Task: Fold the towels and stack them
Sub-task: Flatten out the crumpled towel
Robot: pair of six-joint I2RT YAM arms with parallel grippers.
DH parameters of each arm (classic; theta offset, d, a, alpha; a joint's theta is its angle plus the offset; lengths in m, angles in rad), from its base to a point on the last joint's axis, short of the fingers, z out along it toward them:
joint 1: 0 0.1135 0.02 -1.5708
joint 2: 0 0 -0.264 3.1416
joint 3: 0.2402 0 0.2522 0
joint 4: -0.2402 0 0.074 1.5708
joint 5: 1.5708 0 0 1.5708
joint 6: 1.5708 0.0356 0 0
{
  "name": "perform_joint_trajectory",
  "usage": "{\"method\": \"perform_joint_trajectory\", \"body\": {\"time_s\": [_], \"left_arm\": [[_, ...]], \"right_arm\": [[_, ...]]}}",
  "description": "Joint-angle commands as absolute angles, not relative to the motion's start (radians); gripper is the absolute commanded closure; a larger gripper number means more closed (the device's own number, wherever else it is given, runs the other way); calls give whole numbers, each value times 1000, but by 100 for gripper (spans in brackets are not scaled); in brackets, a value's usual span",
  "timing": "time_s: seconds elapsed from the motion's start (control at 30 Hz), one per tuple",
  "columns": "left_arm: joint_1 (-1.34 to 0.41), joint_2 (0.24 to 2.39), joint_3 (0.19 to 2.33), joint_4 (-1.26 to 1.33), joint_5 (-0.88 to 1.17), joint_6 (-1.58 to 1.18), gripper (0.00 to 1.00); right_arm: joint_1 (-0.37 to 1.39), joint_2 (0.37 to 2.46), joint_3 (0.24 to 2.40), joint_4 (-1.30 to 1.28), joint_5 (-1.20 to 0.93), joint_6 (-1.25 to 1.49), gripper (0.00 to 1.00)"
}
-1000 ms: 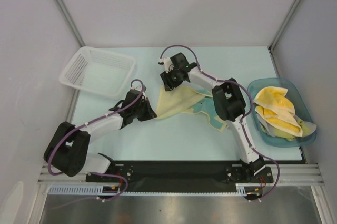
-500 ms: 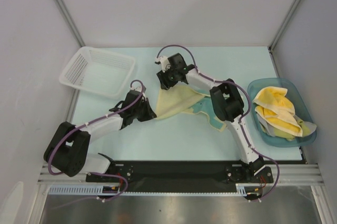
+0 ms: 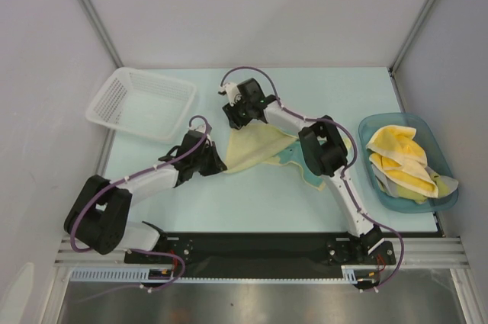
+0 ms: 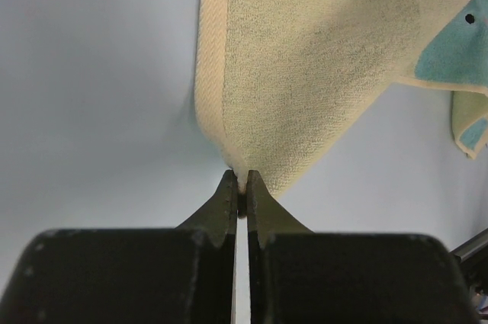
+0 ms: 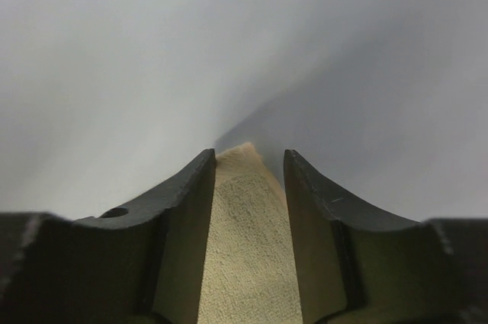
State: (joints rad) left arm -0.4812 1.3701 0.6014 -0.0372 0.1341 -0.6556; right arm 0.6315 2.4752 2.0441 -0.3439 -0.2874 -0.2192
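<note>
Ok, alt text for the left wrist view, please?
The left gripper pinches a corner of a pale yellow towel, which spreads away over the pale table. At the right edge, teal cloth with cream edging shows.

A robotics laboratory test cell, by every visible sign: a left arm and a right arm, black and white, stand bolted side by side on a slotted aluminium rail at the near edge of a pale blue table; purple cables loop along their joints; plain grey-white panels close in the bench on three sides, joined by bare metal struts; the room beyond the enclosure, possibly a larger lab, cannot be made out from these views.
</note>
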Motion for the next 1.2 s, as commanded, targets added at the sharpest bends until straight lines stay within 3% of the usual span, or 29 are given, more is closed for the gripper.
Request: {"method": "perform_joint_trajectory", "body": {"time_s": [0.0, 0.07, 0.3, 0.53, 0.93, 1.17], "left_arm": [[-480, 1367, 629, -18, 133, -658, 100], [-480, 1361, 630, -21, 130, -657, 100], [-480, 1347, 640, -34, 127, -660, 100], [-477, 1347, 751, -96, 91, -638, 100], [-480, 1253, 1284, -313, 141, -255, 100], [-508, 1045, 1237, -175, 552, -325, 100]], "right_arm": [[655, 2490, 2034, -414, -232, -247, 55], [663, 2471, 1982, -387, -216, -249, 60], [652, 2442, 1945, -351, -198, -189, 100], [551, 2240, 1830, -278, -201, -28, 100], [535, 1519, 1586, -291, 119, -23, 100], [636, 1128, 1461, -368, 202, -9, 100]]}}
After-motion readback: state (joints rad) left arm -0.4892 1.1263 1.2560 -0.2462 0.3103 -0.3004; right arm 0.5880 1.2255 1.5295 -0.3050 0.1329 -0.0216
